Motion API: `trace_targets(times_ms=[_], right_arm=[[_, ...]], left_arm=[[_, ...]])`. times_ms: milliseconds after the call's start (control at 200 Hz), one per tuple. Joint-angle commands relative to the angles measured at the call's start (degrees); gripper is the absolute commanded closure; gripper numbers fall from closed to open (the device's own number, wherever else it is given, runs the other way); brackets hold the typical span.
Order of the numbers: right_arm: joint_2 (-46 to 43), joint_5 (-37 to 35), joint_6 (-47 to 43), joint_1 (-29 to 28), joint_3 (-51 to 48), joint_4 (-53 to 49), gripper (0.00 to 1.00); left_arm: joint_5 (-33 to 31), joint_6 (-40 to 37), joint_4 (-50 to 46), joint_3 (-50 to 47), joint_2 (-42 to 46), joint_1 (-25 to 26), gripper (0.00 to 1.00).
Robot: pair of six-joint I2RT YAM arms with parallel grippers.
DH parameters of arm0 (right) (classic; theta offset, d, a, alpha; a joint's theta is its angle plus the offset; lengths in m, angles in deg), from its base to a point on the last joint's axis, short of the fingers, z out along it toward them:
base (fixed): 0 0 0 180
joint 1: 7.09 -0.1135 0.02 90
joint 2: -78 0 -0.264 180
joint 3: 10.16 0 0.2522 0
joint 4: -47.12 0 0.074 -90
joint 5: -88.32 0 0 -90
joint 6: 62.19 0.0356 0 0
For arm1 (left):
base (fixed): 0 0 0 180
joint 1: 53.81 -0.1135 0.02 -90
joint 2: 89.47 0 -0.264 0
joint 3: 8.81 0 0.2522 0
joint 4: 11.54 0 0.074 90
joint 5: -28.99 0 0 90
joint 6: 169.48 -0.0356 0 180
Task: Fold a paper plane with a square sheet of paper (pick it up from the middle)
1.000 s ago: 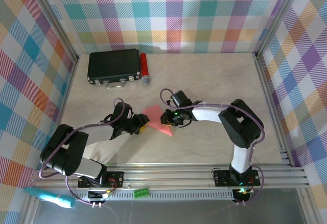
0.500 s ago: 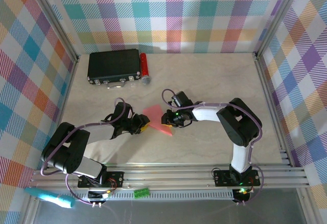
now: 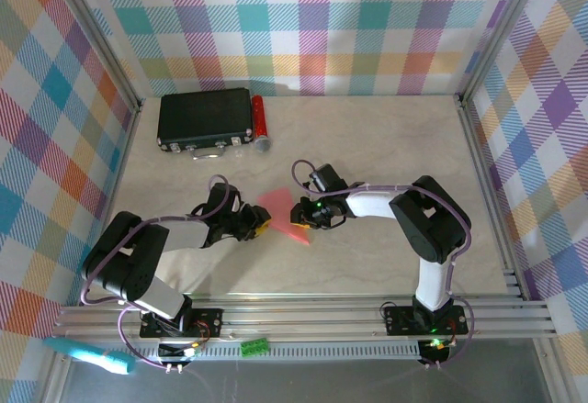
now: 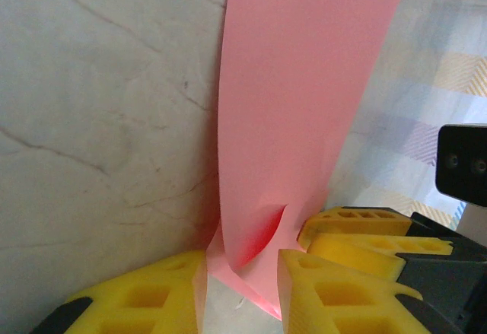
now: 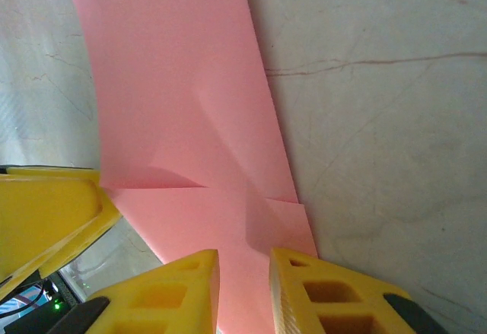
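Note:
The square sheet of paper (image 3: 283,215), pink-red and partly folded, lies at the middle of the table (image 3: 386,146) between both grippers. My left gripper (image 3: 260,224) is at its left corner. In the left wrist view the paper (image 4: 297,83) curls up, and its lower tip sits in the gap of my left gripper (image 4: 242,262), whose yellow fingers stand narrowly apart. My right gripper (image 3: 301,212) is at the paper's right side. In the right wrist view the paper (image 5: 183,121) shows folded layers, and my right gripper (image 5: 243,262) hovers over its near edge, fingers a little apart.
A black box (image 3: 204,117) stands at the back left with a small red cylinder (image 3: 259,120) against its right side. Metal frame rails (image 3: 478,173) border the table, with checked walls around. Each wrist view catches the other gripper's yellow fingers (image 4: 358,231) close by.
My left gripper's jaws have narrowed around the paper's corner. The paper and the right gripper have hardly moved.

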Motion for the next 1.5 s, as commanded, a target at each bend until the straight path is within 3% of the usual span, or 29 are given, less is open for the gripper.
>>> trace_targets(times_ms=[0,190,535,680,1490], right_arm=[[1.52,-0.41,-0.02,0.31,-1.29,-0.91,0.74],[1.74,-0.32,-0.15,0.40,-1.38,-1.27,0.74],[1.53,-0.52,-0.47,0.57,-1.56,-1.36,0.74],[1.62,-0.41,-0.47,0.57,-1.56,-1.27,0.74],[1.77,-0.43,-0.48,0.57,-1.77,-1.15,0.74]], left_arm=[[1.43,0.72,2.60,1.57,-1.01,-0.29,0.70],[1.96,0.64,2.77,2.18,-1.42,-0.37,0.70],[-5.81,-4.98,-12.29,3.00,4.67,-0.42,0.68],[-4.01,-4.85,-9.98,3.04,4.91,-0.37,0.79],[1.08,-3.37,-1.72,4.44,-2.19,-0.37,0.77]])
